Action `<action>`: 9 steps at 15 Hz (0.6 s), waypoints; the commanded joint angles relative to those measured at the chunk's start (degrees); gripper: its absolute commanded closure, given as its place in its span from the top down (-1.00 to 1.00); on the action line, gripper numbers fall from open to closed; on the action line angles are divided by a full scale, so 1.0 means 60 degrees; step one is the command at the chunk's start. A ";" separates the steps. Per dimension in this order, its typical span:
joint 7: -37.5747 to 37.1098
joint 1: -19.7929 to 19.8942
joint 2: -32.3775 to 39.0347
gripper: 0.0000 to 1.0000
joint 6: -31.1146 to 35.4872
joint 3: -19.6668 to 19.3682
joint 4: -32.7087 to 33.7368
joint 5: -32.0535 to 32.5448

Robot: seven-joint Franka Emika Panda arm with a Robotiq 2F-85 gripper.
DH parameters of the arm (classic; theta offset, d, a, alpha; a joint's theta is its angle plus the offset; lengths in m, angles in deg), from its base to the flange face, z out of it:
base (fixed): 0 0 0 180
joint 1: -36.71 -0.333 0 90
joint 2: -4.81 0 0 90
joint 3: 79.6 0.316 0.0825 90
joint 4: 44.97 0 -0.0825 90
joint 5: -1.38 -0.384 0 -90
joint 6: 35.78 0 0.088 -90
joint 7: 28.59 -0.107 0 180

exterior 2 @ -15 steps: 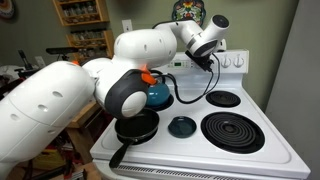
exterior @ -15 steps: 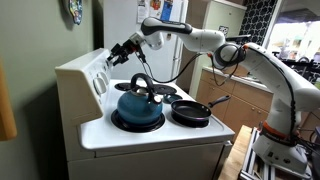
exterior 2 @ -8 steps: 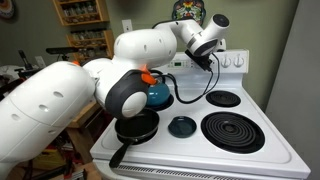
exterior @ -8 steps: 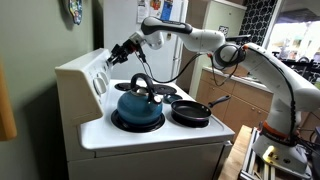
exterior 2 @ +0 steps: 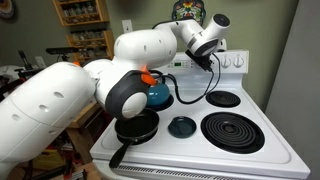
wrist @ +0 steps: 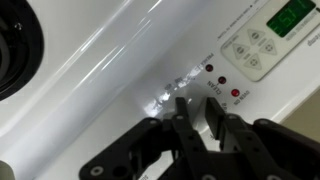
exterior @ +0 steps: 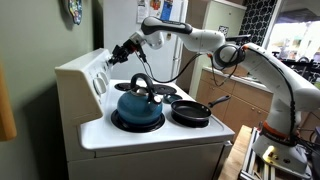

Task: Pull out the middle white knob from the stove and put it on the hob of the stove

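On the hob (exterior 2: 270, 152), the blue kettle (exterior: 138, 105) with its tall handle stands just below the way to the back panel (exterior: 92, 70). The black frying pan (exterior: 190, 112) fills the burner beside it. A small dark lid (exterior 2: 181, 126) lies between the burners. The large burner (exterior 2: 232, 131) and the smaller burner (exterior 2: 222, 98) behind it are bare, with open room above them.

Gripper (exterior: 117, 56): at the stove's (exterior: 150, 140) raised back panel
Kettle (exterior: 137, 104): blue, on a back burner
Pan (exterior: 192, 110): black, beside it
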 commanded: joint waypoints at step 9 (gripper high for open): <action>-0.0016 -0.0205 -0.0024 -0.89 -0.1187 -0.0460 0.0470 0.0878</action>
